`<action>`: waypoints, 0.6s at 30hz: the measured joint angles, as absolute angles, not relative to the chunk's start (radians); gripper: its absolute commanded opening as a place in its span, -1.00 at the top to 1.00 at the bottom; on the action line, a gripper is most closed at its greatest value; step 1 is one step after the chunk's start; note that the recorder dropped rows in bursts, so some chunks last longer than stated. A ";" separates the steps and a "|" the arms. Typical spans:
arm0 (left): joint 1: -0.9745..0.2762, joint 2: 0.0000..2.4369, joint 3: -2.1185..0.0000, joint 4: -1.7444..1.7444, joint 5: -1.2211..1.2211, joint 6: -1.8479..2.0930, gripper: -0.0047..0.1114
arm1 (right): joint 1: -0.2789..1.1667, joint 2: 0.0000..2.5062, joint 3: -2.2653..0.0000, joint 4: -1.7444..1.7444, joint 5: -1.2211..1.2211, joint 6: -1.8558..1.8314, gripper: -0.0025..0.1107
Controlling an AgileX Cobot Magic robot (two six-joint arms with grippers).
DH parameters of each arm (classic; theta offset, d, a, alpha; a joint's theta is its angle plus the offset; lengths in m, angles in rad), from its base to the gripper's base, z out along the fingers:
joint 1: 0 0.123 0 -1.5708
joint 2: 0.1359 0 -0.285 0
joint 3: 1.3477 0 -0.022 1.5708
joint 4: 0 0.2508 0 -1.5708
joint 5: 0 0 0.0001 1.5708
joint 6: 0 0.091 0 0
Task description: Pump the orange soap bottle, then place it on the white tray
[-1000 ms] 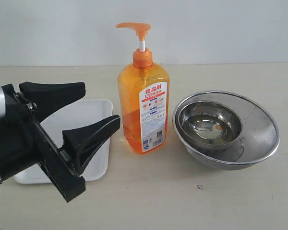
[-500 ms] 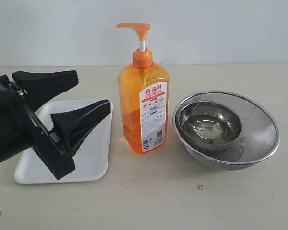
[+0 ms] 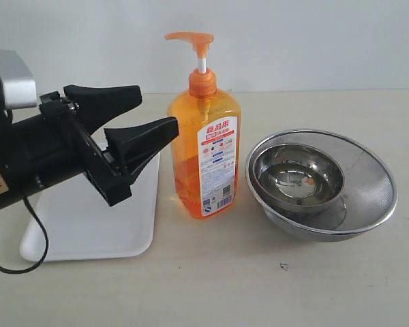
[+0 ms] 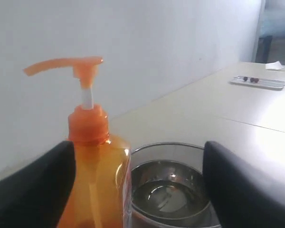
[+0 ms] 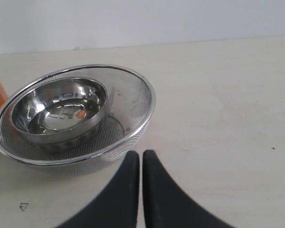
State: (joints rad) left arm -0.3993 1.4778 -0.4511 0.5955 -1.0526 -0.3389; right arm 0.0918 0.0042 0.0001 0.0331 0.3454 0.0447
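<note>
The orange soap bottle (image 3: 204, 153) stands upright on the table, its orange pump head (image 3: 189, 38) raised on a white stem. Left of it lies the white tray (image 3: 88, 221). My left gripper (image 3: 157, 107) hovers open above the tray, its black fingertips just left of the bottle's shoulder, not touching. In the left wrist view the bottle (image 4: 92, 156) fills the left part of the gap of that gripper (image 4: 138, 166). My right gripper (image 5: 141, 156) is shut, empty, over bare table beside the steel bowls; the exterior view does not show it.
Two nested round steel bowls (image 3: 320, 184) sit right of the bottle, close to it; they also appear in the right wrist view (image 5: 71, 114). A wall rises behind the table. A flat tray (image 4: 256, 81) lies far off on another table.
My left gripper has moved right, toward the bottle's upper body. The bottle, tray and bowls have not moved.
</note>
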 measured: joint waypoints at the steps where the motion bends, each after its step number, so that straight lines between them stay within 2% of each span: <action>1: -0.394 1.490 -0.462 0.614 -1.064 -0.346 -0.26 | 0.092 0.004 0.000 0.033 0.345 0.045 0.96; 18: -0.373 1.717 -0.690 0.714 -1.102 -0.391 -0.26 | 0.092 0.004 0.000 0.033 0.345 0.045 0.96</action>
State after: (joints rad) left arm -0.3727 1.7174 -0.6897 0.7143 -1.1025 -0.3908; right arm 0.0918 0.0042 0.0001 0.0331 0.3454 0.0447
